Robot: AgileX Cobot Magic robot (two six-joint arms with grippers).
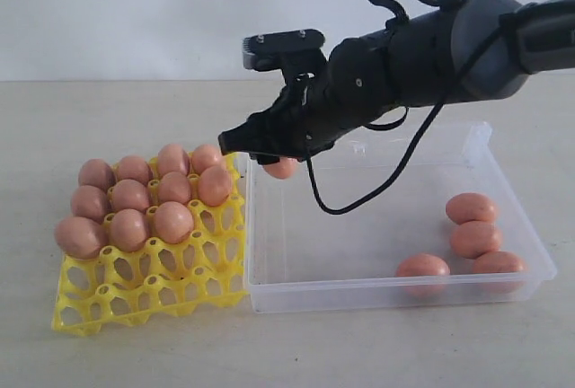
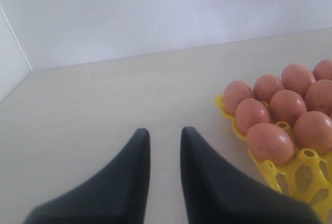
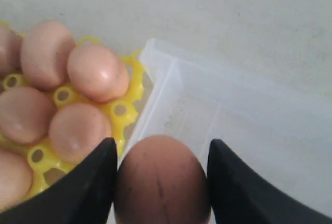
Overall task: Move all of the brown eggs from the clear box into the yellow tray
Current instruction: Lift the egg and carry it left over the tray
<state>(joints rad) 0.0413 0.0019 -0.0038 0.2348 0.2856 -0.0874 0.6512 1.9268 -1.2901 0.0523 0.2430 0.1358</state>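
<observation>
My right gripper (image 1: pixel 265 153) (image 3: pixel 162 142) is shut on a speckled brown egg (image 1: pixel 281 169) (image 3: pixel 162 182). It holds the egg in the air over the far left corner of the clear box (image 1: pixel 386 294) (image 3: pixel 171 60), right beside the yellow tray (image 1: pixel 153 285) (image 3: pixel 122 111). Several brown eggs (image 1: pixel 148 199) (image 3: pixel 96 73) fill the tray's back rows. Several more eggs (image 1: pixel 475 239) lie at the box's front right. My left gripper (image 2: pixel 165 133) is open over bare table, with nothing between its fingers. Beside it are the tray (image 2: pixel 290 169) and its eggs (image 2: pixel 270 105). The exterior view does not show this gripper.
The tray's front rows of cups (image 1: pixel 180 271) hold nothing. The box's left wall stands against the tray's right edge. A black cable (image 1: pixel 359 199) hangs from the right arm over the box. A pale wall (image 2: pixel 155 11) rises behind the table.
</observation>
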